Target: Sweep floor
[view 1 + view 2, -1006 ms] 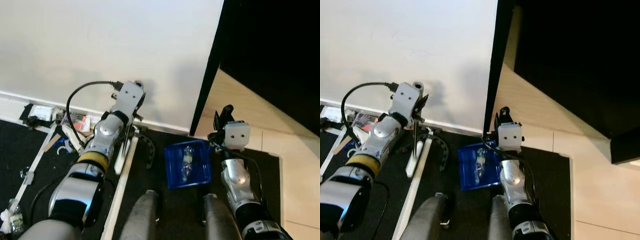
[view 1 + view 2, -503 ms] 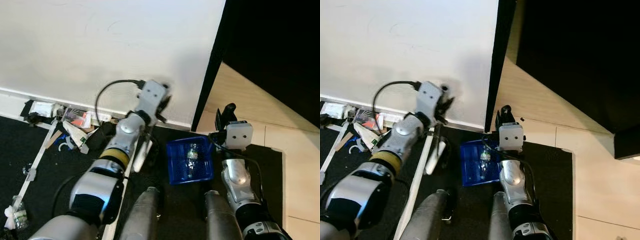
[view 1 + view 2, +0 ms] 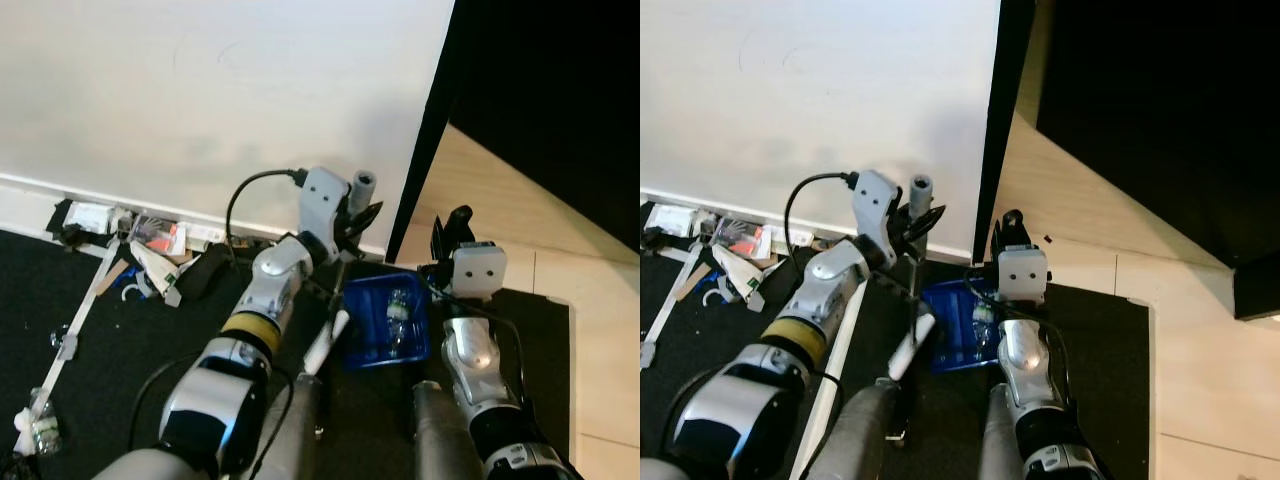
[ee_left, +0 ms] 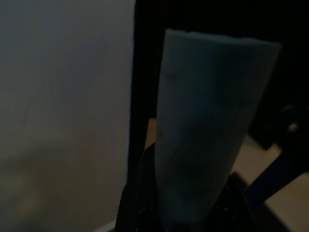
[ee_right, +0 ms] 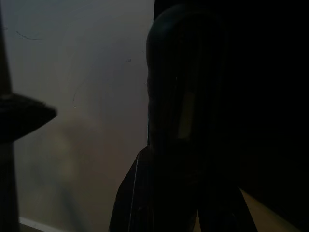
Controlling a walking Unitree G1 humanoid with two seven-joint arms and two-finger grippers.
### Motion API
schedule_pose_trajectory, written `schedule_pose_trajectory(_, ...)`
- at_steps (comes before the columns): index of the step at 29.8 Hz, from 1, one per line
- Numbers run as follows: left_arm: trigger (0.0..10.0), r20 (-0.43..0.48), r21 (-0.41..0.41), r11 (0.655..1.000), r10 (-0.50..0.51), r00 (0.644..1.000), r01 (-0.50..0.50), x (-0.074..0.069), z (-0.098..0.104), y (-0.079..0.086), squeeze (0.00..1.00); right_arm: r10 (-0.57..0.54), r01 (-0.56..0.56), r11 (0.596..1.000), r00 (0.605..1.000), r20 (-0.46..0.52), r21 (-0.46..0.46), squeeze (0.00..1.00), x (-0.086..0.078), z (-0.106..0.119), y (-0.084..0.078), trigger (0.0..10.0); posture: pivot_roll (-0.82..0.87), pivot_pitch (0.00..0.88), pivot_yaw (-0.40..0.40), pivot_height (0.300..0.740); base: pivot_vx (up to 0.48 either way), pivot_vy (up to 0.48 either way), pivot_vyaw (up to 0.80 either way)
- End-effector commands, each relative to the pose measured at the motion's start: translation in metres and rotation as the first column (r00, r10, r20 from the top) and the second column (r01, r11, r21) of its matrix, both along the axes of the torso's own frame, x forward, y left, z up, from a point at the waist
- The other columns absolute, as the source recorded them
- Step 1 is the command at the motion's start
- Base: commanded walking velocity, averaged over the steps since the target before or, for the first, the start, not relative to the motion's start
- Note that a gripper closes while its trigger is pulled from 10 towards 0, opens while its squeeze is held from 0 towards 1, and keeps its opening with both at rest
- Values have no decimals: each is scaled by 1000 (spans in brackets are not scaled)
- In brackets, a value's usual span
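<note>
- The broom (image 3: 330, 335) is held by the left gripper (image 3: 358, 212). Its grey handle top (image 3: 361, 184) stands up between the black fingers, which are closed around it, and in the left wrist view the same handle (image 4: 207, 135) is seen close and upright.
- The lower white part of the broom reaches down to the black mat (image 3: 130, 350), just beside the left edge of the blue dustpan (image 3: 385, 325).
- The blue dustpan lies on the mat, near the foot of the white wall (image 3: 220, 90) and next to the dark door frame (image 3: 425, 130). Inside it there is a small clear bottle (image 3: 398, 310).
- The right gripper (image 3: 452, 232) is at the far right corner of the dustpan and holds a black upright handle (image 5: 178, 111). The fingers seem closed on it, but the right wrist view is very dark, so details are hard to see.
- To the left, along the white baseboard (image 3: 30, 190), there is a heap of litter (image 3: 150, 250): paper wrappers, packets and a dark lump.
- A thin white stick (image 3: 85, 300) lies across the mat on the left side, and another small bottle (image 3: 35, 430) is near the lower left corner.
- On the right, beyond the mat, the floor has pale tiles (image 3: 590, 330).
- The two grey legs (image 3: 295, 430) of the robot are at the near edge.
</note>
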State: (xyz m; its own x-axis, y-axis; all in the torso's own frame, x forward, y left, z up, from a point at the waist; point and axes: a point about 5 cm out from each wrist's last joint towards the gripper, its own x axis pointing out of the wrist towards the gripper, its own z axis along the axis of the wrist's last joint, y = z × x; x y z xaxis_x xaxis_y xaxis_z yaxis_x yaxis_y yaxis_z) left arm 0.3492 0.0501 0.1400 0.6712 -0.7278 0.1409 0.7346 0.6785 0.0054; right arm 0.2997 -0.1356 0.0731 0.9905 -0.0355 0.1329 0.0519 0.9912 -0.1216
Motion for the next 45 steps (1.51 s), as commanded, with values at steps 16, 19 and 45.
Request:
schedule_pose_trajectory(16,10000,61,-171,985,-16,998,26,-36,48,29,188,-10,11,999,1000,-24,35,0,0,-7,1,10000,173,294,130,740,0,0,0)
schedule_pose_trajectory(19,10000,114,-109,993,51,992,-39,-44,60,60,184,-14,15,999,1000,-28,37,0,-1,-8,0,10000,181,292,129,740,0,0,0)
schedule_pose_trajectory(45,10000,-62,255,807,563,824,-533,-38,-25,146,176,22,-21,999,999,-32,27,0,1,-9,4,10000,160,292,93,740,0,0,0)
